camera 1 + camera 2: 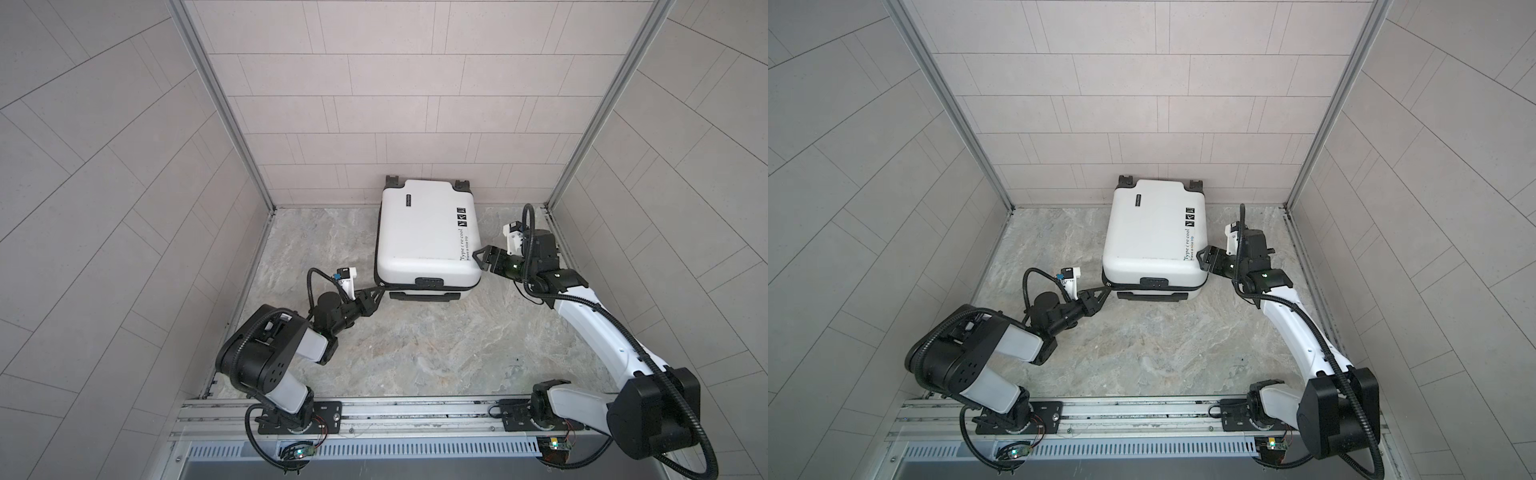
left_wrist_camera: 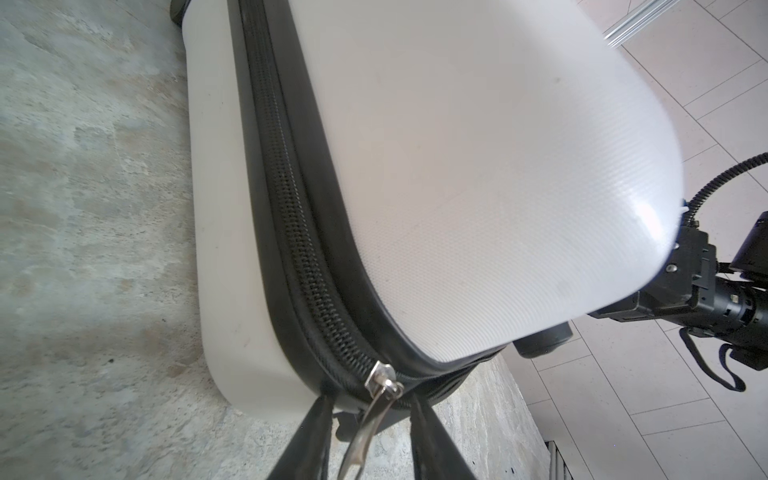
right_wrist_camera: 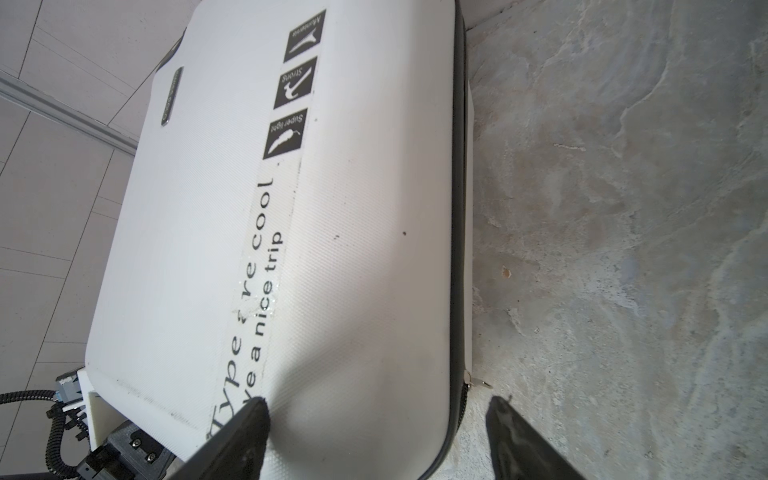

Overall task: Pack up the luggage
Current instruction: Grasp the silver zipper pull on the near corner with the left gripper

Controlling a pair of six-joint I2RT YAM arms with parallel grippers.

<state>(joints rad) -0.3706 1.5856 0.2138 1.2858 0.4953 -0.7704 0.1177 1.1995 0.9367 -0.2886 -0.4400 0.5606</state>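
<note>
- The luggage point(image 1: 424, 232) point(image 1: 1154, 232), a small white hard-shell suitcase, lies flat and closed in both top views. Its two black wheels point(image 1: 392, 180) point away from the robot.
- The left gripper point(image 1: 380, 289) point(image 1: 1106, 286) sits at the suitcase's near left corner.
- Only the left wrist view shows the detail there. A silver metal zipper pull point(image 2: 380, 386) hangs from the black zipper band point(image 2: 291, 208). The left gripper point(image 2: 369, 405) has its two black fingers set narrowly on either side of the pull, with a gap showing on each side.
- The right gripper point(image 1: 478, 258) point(image 1: 1200, 257) meets the suitcase's near right corner.
- Only the right wrist view shows how the right gripper point(image 3: 378, 401) stands: spread wide, one finger over the white shell point(image 3: 332, 249), the other clear of the suitcase's side. It also shows a clear sticker point(image 3: 257, 270) reading "Have a nice trip".
- The grey, marbled, stone-look floor point(image 1: 415, 353) spreads under and around the suitcase.
- Pale tiled walls point(image 1: 415, 104) rise behind the suitcase's wheel end and well apart to either side.
- A silver metal rail point(image 1: 415, 409) carries both arm bases, well in front of the suitcase.
</note>
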